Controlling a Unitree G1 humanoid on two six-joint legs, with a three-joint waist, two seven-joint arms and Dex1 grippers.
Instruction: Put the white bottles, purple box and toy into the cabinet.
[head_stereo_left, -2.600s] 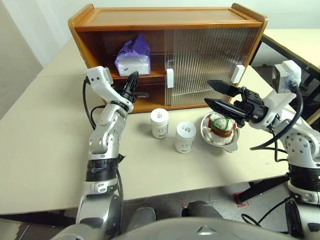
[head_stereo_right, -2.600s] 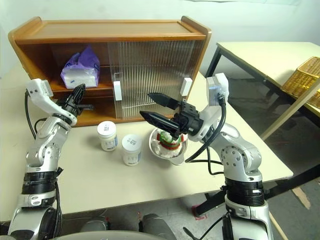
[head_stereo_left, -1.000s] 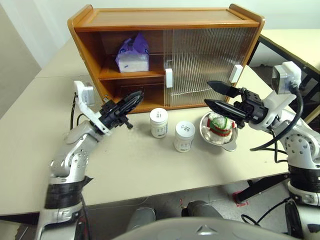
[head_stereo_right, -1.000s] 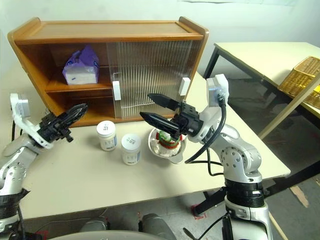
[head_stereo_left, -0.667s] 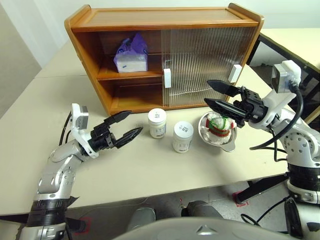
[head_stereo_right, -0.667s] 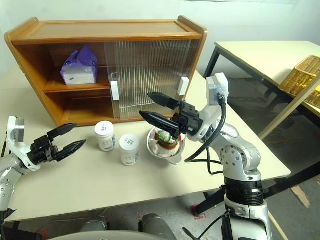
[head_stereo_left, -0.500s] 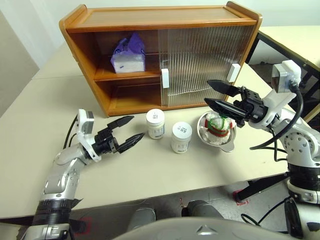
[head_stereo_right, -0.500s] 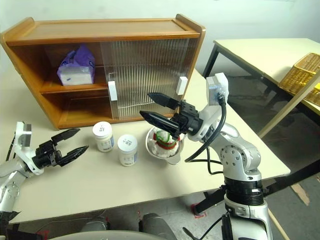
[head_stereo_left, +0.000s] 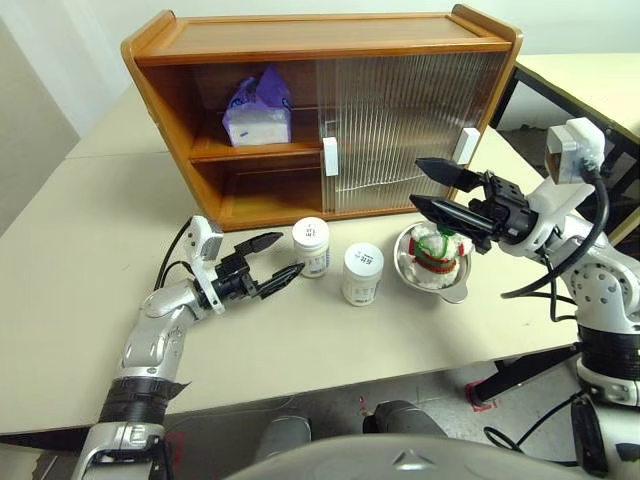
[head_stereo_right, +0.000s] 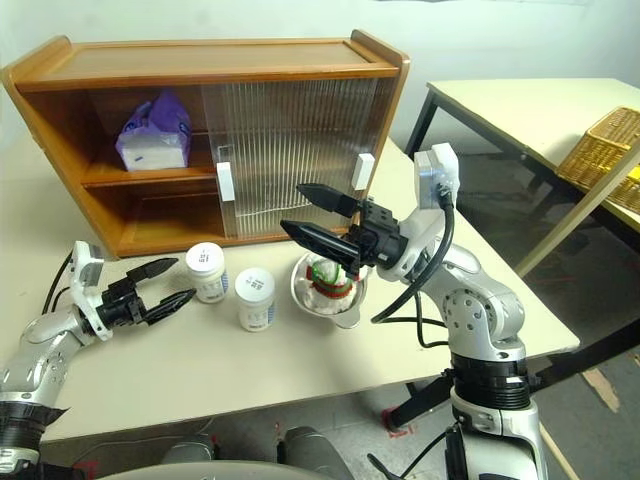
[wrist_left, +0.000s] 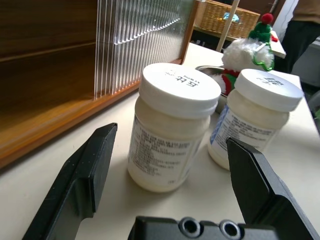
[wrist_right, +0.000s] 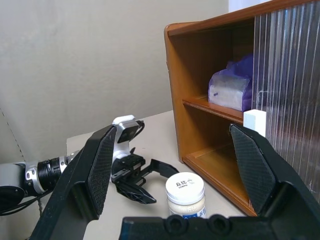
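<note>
Two white bottles stand on the table in front of the cabinet (head_stereo_left: 320, 35), one (head_stereo_left: 312, 246) to the left of the other (head_stereo_left: 362, 273). My left gripper (head_stereo_left: 288, 253) is open and level just above the tabletop, its fingers pointing at the left bottle (wrist_left: 172, 125) from close by without touching it. The purple box (head_stereo_left: 259, 108) sits on the cabinet's upper shelf, in the open left half. The toy (head_stereo_left: 436, 247) lies in a metal bowl. Above the toy hangs my right gripper (head_stereo_left: 416, 183), open and empty.
The shiny metal bowl (head_stereo_left: 455, 285) stands right of the bottles. Ribbed sliding doors (head_stereo_left: 400, 110) cover the cabinet's right half. The lower left shelf (head_stereo_left: 270, 195) holds nothing. A second table (head_stereo_right: 520, 110) with a wicker basket (head_stereo_right: 605, 150) stands to the right.
My left gripper has sunk to table level, opened wide and come up close to the left bottle. The right arm has kept still.
</note>
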